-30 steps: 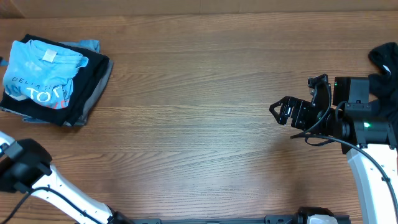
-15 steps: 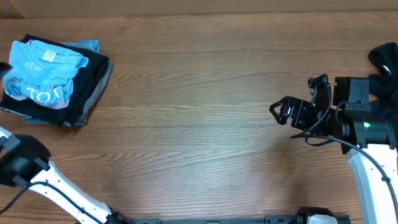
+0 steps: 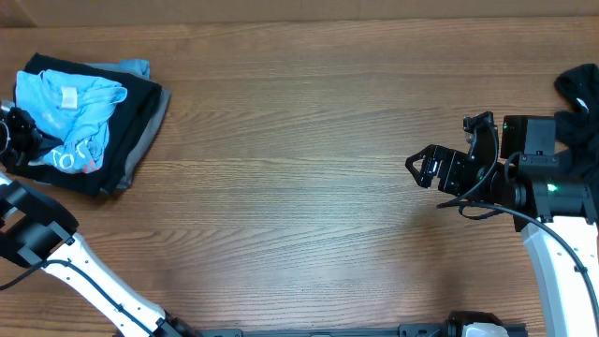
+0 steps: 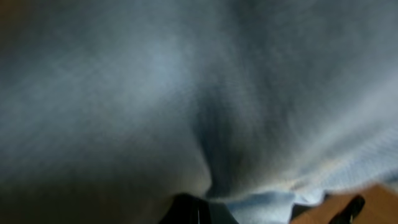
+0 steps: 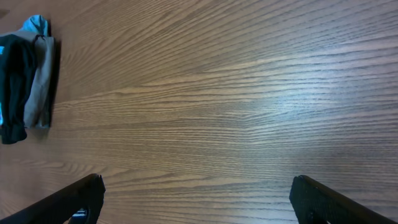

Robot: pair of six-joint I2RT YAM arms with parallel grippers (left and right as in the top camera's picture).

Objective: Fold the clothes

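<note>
- The clothes [image 3: 89,122] lie in a soft pile at the far left corner of the surface [image 3: 299,206].
- On top is a light blue T-shirt [image 3: 80,103]. It is crumpled and has a small white tag and white and red letters.
- Under it lies a black garment [image 3: 136,103], folded flat. A grey garment [image 3: 157,117] peeks out along the side that faces the middle of the surface.
- The left gripper [image 3: 14,126] is at the left edge of the surface, closed on the blue T-shirt. The cloth bunches toward it, and blurry blue fabric fills the left wrist view.
- The right gripper [image 3: 423,168] hangs over the right half of the surface, with its black fingers [image 5: 68,199] spread wide and nothing between them.
- The surface is smooth brown wood with long grain lines.
- More black cloth [image 3: 580,89] lies at the far right edge of the surface.
</note>
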